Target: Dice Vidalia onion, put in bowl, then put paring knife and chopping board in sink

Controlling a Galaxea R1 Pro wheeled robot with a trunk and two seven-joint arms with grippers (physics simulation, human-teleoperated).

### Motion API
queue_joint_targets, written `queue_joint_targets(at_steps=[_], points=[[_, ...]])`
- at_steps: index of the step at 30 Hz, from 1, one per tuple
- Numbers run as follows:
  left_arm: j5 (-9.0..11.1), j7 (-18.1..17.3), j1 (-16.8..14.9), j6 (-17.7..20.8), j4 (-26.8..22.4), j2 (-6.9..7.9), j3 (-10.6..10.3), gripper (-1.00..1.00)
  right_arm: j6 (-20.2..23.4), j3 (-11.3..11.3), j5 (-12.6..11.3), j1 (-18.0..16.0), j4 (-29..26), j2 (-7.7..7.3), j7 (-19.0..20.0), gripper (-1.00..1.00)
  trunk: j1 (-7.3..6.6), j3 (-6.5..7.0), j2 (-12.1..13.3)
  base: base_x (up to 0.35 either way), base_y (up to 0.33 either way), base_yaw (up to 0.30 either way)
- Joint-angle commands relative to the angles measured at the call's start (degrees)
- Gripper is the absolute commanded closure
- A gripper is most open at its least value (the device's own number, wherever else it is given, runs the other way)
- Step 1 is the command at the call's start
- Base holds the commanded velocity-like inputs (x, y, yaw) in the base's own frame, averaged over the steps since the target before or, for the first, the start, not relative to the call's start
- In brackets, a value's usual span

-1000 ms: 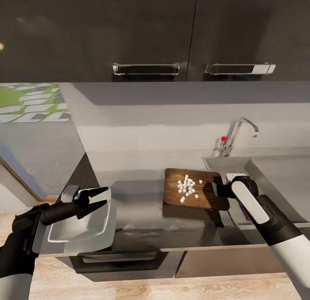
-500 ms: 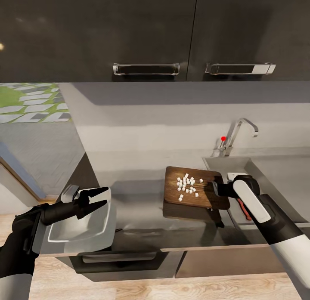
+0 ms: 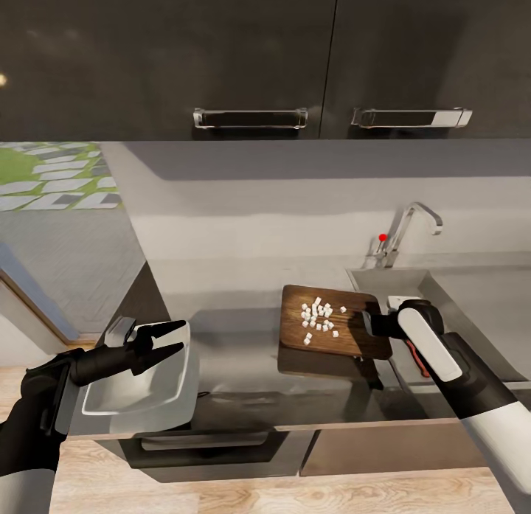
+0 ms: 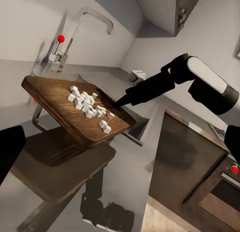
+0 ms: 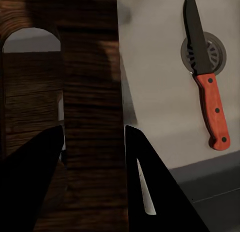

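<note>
The dark wooden chopping board (image 3: 350,341) hangs tilted above the countertop (image 3: 236,381), casting a shadow beneath it. My right gripper (image 3: 369,324) is shut on the board's end by the slot handle (image 5: 30,42). The Vidalia onion, now white dice (image 3: 317,318), lies in a loose heap on the board (image 4: 50,97). A paring knife (image 5: 207,87) with a red-orange handle rests in the sink (image 3: 472,307) across the drain. Near the counter's left front edge sits the white bowl (image 3: 133,400). My left gripper (image 3: 175,338) hovers open above it.
The curved chrome tap (image 3: 409,230) with a red dot stands behind the sink. Dark wall cabinets with chrome handles (image 3: 251,118) hang above the backsplash. An oven front (image 3: 206,444) sits under the counter, with wood floor below. The bowl sits just inside the counter's front edge.
The board and its dice have shifted very slightly left in the right gripper's hold. The left arm and bowl have not moved.
</note>
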Motion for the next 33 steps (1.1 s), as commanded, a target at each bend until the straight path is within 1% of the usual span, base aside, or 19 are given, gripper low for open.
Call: queue_joint_targets(at_steps=[1,12,33], points=[[0.0,-0.2,0.0,0.6,0.0,-0.02,0.0,-1.00,0.1,0.1,-0.5,-0.1,0.0,0.04,-0.6,1.00,0.03,-0.11,-0.1,0.000,0.000,0.000],[0.0,-0.2,0.0,0.6,0.0,-0.04,0.0,-1.00,0.1,0.1,-0.7,0.0,0.0,0.56,-0.7,1.00,0.03,-0.11,-0.1,0.000,0.000,0.000],[0.0,-0.2,0.0,0.6,0.0,-0.06,0.0,-1.00,0.1,0.2,-0.8,0.0,0.0,0.60,-0.7,1.00,0.03,-0.11,-0.1,0.000,0.000,0.000]])
